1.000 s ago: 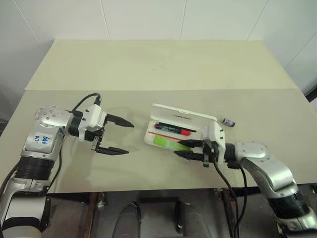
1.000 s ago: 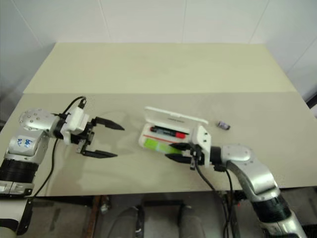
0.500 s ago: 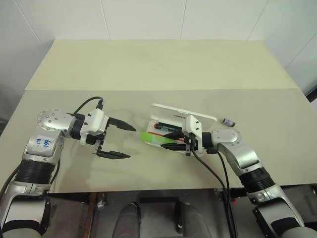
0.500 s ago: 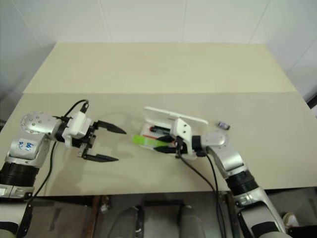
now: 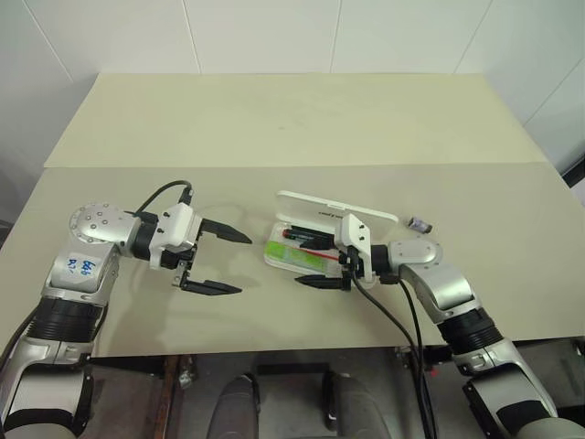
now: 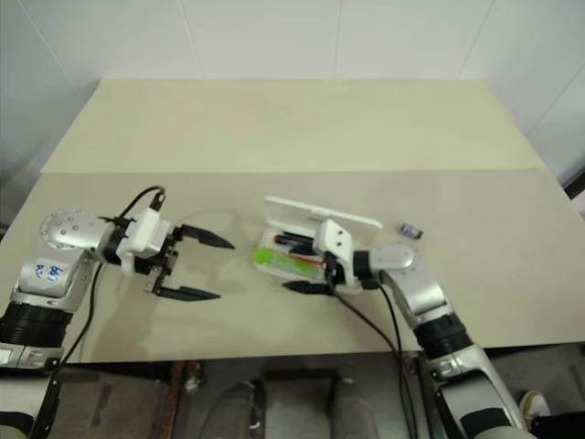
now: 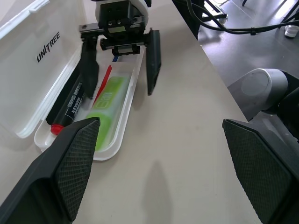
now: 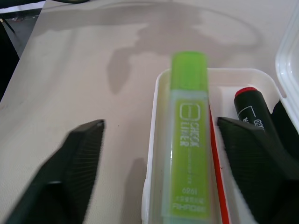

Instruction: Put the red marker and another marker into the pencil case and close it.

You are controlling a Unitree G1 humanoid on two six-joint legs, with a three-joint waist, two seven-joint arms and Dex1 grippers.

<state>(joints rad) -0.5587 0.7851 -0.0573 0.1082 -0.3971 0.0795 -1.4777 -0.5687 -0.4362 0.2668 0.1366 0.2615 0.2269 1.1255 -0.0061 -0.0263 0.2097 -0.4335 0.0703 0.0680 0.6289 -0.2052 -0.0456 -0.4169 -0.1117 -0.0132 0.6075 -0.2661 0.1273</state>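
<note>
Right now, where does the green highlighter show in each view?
Left eye view: green highlighter lies in the pencil case's near side.
Right eye view: same spot.
Left wrist view: beside the red marker, at.
Right wrist view: centre.
Shared landmark: the red marker alongside.

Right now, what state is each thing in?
Case: lid open, upright.
Red marker: lying in the case.
Highlighter: lying in the case, released.
Right pincer: open, astride the case's front wall.
Left pincer: open, empty.
</note>
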